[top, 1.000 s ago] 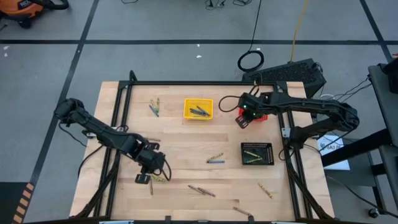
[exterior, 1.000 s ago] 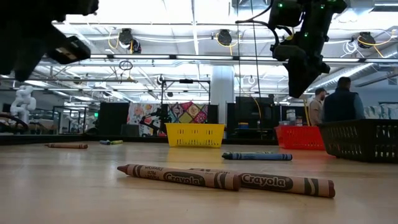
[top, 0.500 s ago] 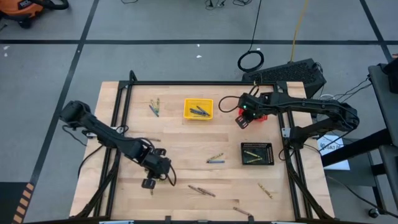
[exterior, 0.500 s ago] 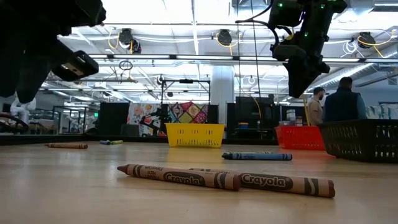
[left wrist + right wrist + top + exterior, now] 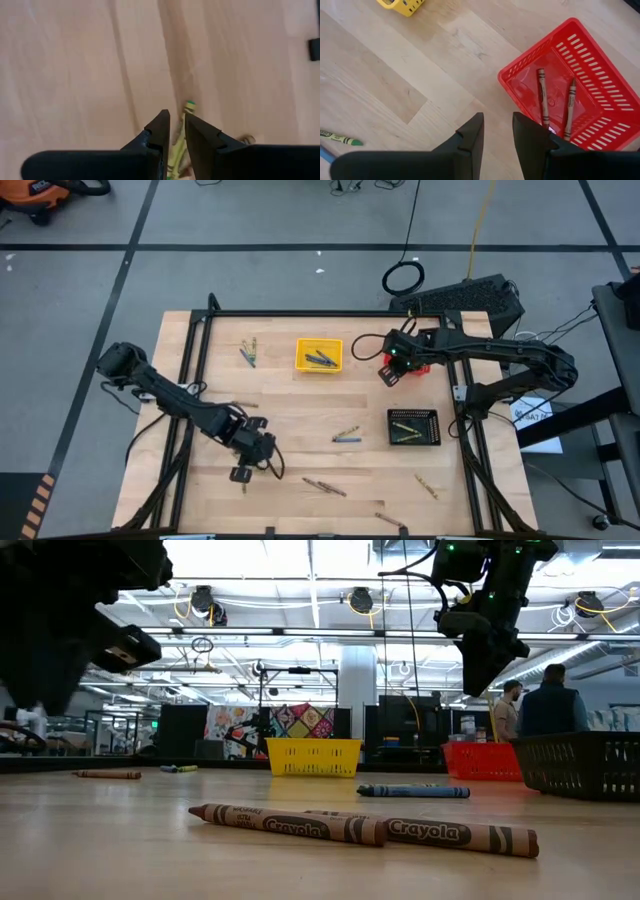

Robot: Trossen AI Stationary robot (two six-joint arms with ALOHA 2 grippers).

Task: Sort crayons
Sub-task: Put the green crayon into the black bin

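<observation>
Sorting in progress: the left gripper (image 5: 176, 116), raised over the near-left part of the table (image 5: 290, 405), is part open and empty above a yellow-green crayon (image 5: 178, 144) lying on the wood. The right gripper (image 5: 498, 116) hangs just beside the red basket (image 5: 540, 47) at the far right, its fingers parted with nothing between them.

Two brown crayons (image 5: 541, 95) lie inside the red basket. More are already in the yellow basket (image 5: 300, 355) and the black basket (image 5: 392, 427). Loose crayons (image 5: 325, 487) lie scattered on the wood: a pair at mid-table, several along the near edge and a small cluster at the far left.

The sticks look light and stiff, with paper wrappers that should give the pads fair purchase, though the bare wax tips are probably slick. Being round, they are likely to roll if nudged, and wax this thin could snap under a hard squeeze. The safest hold is across the wrapped middle, fingers square to the stick's length. Where two crayons lie touching, as the brown pair near the low camera do, a clean single pick may need an approach from the free side.
</observation>
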